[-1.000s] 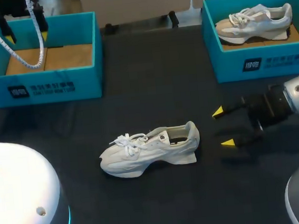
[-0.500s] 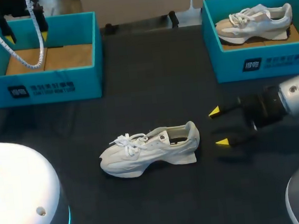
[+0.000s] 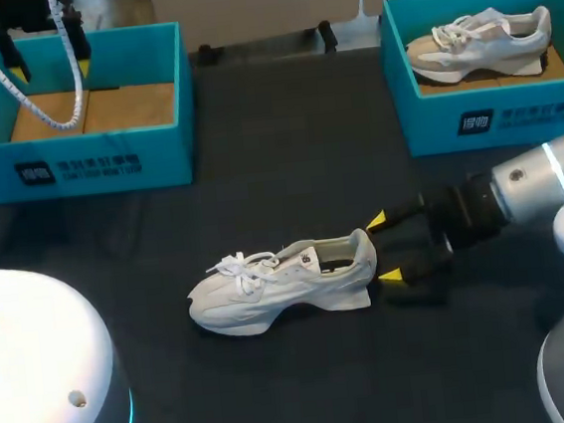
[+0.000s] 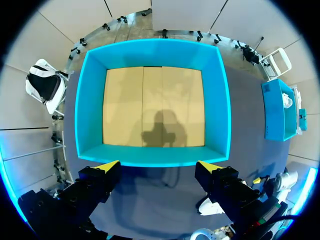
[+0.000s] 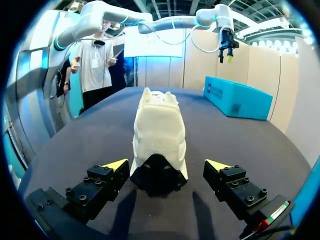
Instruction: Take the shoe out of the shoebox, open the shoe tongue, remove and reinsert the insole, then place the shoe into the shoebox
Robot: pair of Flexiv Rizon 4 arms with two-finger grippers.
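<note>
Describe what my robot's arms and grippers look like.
The left arm and right arm are smooth silver-white with cyan light rings. The left gripper and right gripper are black and blocky, their fingers tipped with yellow wedges. A white cable runs to the left gripper.

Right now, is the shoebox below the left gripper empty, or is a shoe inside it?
Empty. In the left wrist view the shoebox shows only a bare cardboard floor; a white shoe lies out on the table.
</note>
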